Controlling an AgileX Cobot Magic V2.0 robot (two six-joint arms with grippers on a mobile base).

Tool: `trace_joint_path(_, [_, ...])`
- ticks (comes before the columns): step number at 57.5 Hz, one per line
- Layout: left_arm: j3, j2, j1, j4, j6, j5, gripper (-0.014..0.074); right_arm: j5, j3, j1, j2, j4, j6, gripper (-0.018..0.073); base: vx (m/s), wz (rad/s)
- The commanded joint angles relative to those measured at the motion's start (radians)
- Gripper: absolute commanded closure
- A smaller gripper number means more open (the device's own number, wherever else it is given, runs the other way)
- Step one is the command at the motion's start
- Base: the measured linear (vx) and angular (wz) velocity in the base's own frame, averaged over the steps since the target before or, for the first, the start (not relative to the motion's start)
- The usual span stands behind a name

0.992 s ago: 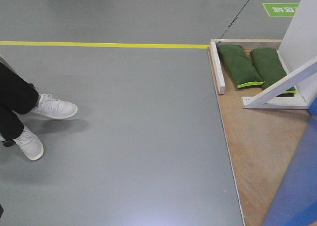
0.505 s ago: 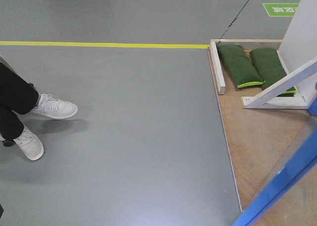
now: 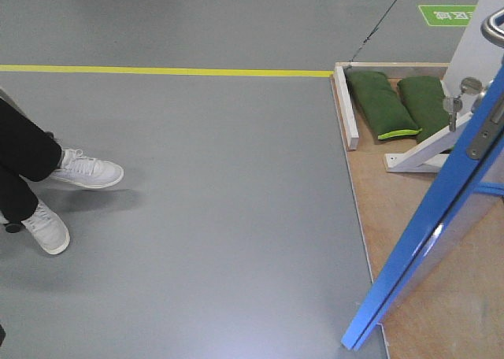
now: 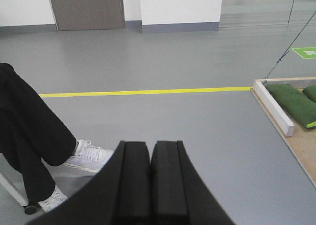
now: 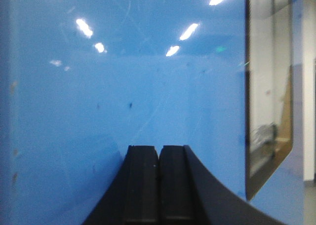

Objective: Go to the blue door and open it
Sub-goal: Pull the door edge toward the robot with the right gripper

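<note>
The blue door (image 3: 429, 233) stands ajar at the right of the front view, its edge slanting from the lower middle up to the right. Its metal latch plate (image 3: 485, 131), thumb-turn lock (image 3: 471, 84) with a key below it, and part of the silver lever handle (image 3: 493, 24) show near the top right. In the right wrist view the glossy blue door panel (image 5: 123, 77) fills the frame, with a glass window strip (image 5: 269, 87) at the right. My right gripper (image 5: 158, 151) is shut and empty, right up against the panel. My left gripper (image 4: 150, 146) is shut and empty, pointing over grey floor.
A seated person's legs and white sneakers (image 3: 83, 170) are on the left; they also show in the left wrist view (image 4: 89, 156). The white wooden support frame (image 3: 429, 150) stands on a plywood base (image 3: 409, 217) with green sandbags (image 3: 382, 103). A yellow floor line (image 3: 157, 71) crosses the floor.
The door has swung further open: its blue edge has moved from the lower right corner leftward and upward, bringing the latch plate, lock and handle into the front view.
</note>
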State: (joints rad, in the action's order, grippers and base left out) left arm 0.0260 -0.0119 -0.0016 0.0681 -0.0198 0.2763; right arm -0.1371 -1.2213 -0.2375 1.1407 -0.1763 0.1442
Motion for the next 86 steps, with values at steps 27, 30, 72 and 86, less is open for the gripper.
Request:
trace_joint_path(27, [-0.026, -0.012, -0.007, -0.002, -0.007, -0.085, 0.0524, -0.029, -0.031, 0.156, 0.057, 0.090, 0.000, 0.0547, 0.00, 0.00])
trace_joint_path(30, [-0.026, -0.012, -0.007, -0.002, -0.007, -0.085, 0.0524, -0.029, -0.031, 0.164, 0.066, 0.108, 0.000, 0.0547, 0.00, 0.00])
trace_joint_path(72, [-0.026, -0.012, -0.007, -0.002, -0.007, -0.085, 0.0524, -0.040, -0.031, 0.282, 0.141, 0.151, 0.000, 0.0547, 0.00, 0.00])
trace_joint_path(86, [-0.026, -0.012, -0.007, -0.002, -0.007, -0.085, 0.0524, -0.040, -0.031, 0.293, 0.120, 0.150, -0.003, 0.0547, 0.00, 0.00])
